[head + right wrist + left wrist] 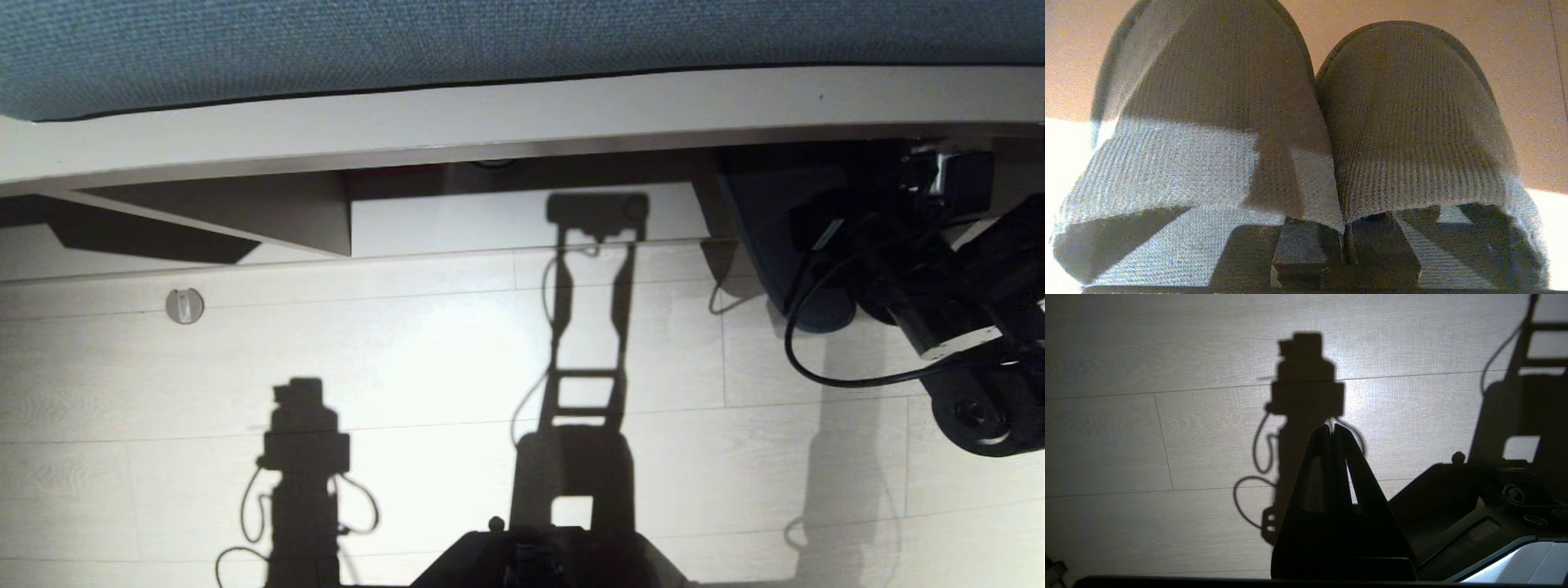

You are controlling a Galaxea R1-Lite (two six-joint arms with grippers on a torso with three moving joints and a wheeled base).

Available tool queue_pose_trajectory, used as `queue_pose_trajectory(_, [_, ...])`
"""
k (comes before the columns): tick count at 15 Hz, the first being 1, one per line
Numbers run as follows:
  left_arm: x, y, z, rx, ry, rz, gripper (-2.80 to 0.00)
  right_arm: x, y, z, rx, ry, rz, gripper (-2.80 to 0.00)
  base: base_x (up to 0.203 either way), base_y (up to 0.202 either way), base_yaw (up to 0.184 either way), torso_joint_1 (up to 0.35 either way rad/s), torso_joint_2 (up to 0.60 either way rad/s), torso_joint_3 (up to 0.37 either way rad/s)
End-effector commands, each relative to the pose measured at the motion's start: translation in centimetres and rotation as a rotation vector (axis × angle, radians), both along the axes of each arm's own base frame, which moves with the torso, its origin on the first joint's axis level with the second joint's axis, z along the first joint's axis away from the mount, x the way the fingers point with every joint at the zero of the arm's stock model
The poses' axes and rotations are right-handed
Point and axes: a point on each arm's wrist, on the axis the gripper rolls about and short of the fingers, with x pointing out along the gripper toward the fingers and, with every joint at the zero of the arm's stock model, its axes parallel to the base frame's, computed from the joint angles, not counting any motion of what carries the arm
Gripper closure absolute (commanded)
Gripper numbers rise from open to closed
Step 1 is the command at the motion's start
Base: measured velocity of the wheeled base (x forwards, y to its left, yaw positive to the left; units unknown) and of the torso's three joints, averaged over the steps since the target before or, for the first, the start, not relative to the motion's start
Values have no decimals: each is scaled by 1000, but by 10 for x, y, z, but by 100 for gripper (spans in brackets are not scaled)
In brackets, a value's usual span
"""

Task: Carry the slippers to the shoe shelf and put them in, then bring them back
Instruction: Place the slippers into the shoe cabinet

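Note:
The two grey-blue fabric slippers lie side by side, toes pointing away from the right wrist camera. My right gripper is shut on their two inner edges, pinched together. In the head view the slippers are a dark mass at the right end of the shoe shelf, the low pale-wood cubby under the bench. They hang at its opening on my right arm, just above the floor. My left gripper hangs shut and empty over the pale floor, out of the head view.
The blue cushion and the bench's pale front board overhang the cubby. A slanted wooden support fills its left part. A round metal fitting sits in the floor. My base is at the near edge.

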Motion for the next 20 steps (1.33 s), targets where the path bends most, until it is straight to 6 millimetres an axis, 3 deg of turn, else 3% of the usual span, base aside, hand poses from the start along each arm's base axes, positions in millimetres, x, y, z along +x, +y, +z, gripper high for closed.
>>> queue_pose_trajectory(1, [0, 0, 0, -1, -1, 0, 0, 18, 1, -7, -1, -1, -4, 0, 0, 0, 0, 0, 0, 0])
queue_pose_trajectory(9, [0, 0, 0, -1, -1, 0, 0, 69, 3, -21, 58, -32, -93, 0, 0, 0, 0, 0, 0, 0])
queue_pose_trajectory(16, [0, 0, 0, -1, -1, 0, 0, 93, 2, -17, 104, -96, -163, 0, 0, 0, 0, 0, 0, 0])
queue_pose_trajectory(20, [0, 0, 0, 0, 1, 0, 0, 96, 2, -18, 105, -99, -166, 0, 0, 0, 0, 0, 0, 0])
